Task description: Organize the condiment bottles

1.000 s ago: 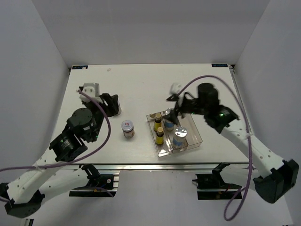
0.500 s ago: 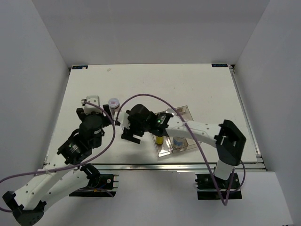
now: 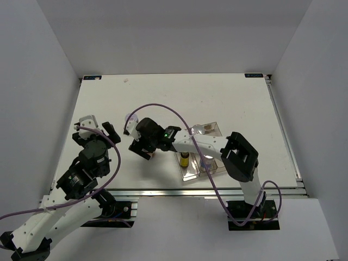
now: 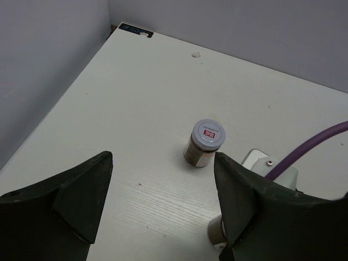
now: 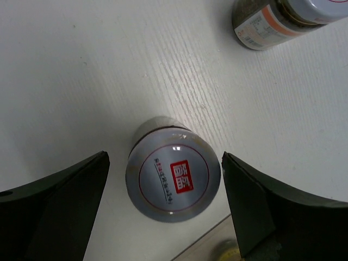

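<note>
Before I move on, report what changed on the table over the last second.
The left pincer opened wider and backed off to the near left. The right pincer swung left from the clear plastic tray and now hovers open over a short silver-lidded brown jar, not gripping. Both jars and the tray stayed put.

second brown jar (image 5: 272,27): cut off, top edge | tray (image 3: 211,128): partly behind right arm (image 3: 209,145)
</note>
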You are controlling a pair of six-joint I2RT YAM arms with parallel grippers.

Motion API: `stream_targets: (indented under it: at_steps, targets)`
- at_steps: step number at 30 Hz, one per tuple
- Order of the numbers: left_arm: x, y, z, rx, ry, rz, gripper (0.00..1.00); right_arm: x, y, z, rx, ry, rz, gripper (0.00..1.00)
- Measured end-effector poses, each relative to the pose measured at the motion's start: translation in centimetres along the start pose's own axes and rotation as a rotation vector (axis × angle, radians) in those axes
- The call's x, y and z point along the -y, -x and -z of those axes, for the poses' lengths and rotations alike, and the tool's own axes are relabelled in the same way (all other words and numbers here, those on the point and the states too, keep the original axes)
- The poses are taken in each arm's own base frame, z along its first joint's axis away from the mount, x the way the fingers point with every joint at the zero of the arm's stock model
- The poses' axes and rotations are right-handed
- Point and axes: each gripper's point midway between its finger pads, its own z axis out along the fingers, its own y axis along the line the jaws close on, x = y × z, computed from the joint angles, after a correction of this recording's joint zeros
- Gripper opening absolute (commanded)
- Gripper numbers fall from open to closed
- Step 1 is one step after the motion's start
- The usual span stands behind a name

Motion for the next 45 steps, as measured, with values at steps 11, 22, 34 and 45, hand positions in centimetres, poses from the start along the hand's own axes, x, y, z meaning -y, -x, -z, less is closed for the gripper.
stream_targets:
  at_steps: [11,22,34,45]
  targets:
    - [-0.8,0.4,0.3,0.015,0.019,0.020,0.85,-0.3,-2.2,-2.1,-0.074,0.009,-0.046,0.45]
    - [-1.3,0.7,0.5,0.028,0.028,0.039,0.85,-0.3,-2.6,-1.5,-0.083,0.101,-0.059,0.00]
    - [-1.4,0.5,0.5,0.028,0.028,0.038,0.85,5.3,3.6,7.9,0.102,0.201,-0.169,0.00]
    - [-1.3,0.5,0.5,0.027,0.024,0.034,0.85,18.9,5.3,19.5,0.333,-0.055,-0.314,0.00]
